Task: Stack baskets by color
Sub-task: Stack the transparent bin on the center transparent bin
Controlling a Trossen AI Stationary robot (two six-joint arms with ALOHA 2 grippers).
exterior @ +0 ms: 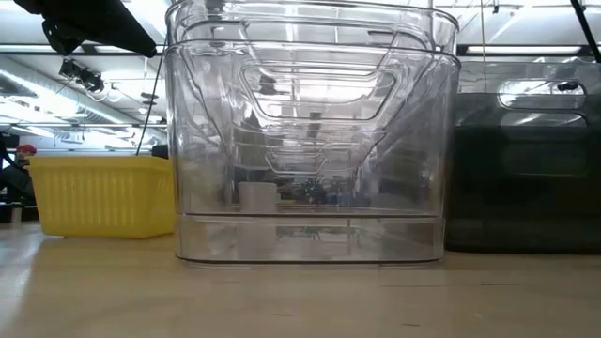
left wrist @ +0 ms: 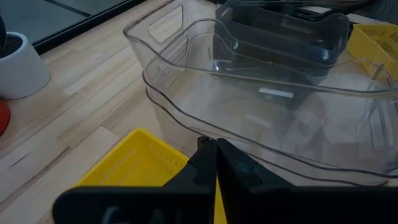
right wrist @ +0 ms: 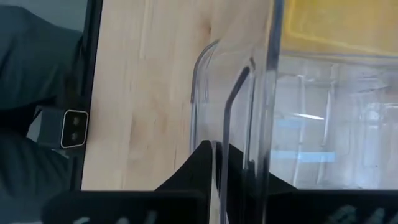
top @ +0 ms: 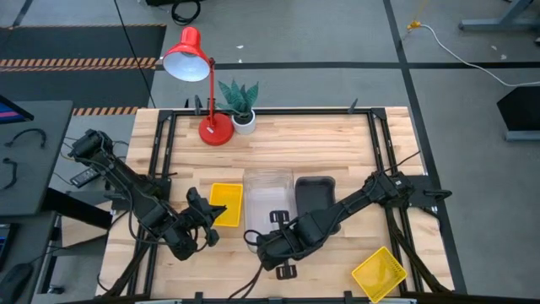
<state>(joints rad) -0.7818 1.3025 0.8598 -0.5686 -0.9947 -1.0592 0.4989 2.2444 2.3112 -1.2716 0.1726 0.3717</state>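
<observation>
From above I see the wooden worktop point(top: 337, 143) with three baskets in a row near its middle: a yellow basket point(top: 225, 203) on the left, the clear baskets point(top: 268, 199) nested one inside the other in the centre, and the dark grey basket point(top: 315, 192) just beside them on the right. A second yellow basket point(top: 379, 274) lies tilted and well apart, near the front right corner. In the low view the nested clear baskets point(exterior: 305, 141) fill the centre, with a yellow one point(exterior: 101, 194) to one side and the dark grey one point(exterior: 526, 174) to the other, all resting on the boards. My left gripper point(top: 208, 221) hangs well above the yellow basket; its wrist view shows the fingers point(left wrist: 205, 163) pressed together, and the yellow rim point(left wrist: 134, 165) is not between them. My right gripper point(top: 279, 226) is at the front edge of the clear stack; in its wrist view the fingers point(right wrist: 205, 163) stand close together against the clear wall point(right wrist: 249, 93), and I can't tell whether they grip it or stand slightly parted. At the back edge stand a red desk lamp point(top: 198, 76) and a small potted plant point(top: 240, 104).
</observation>
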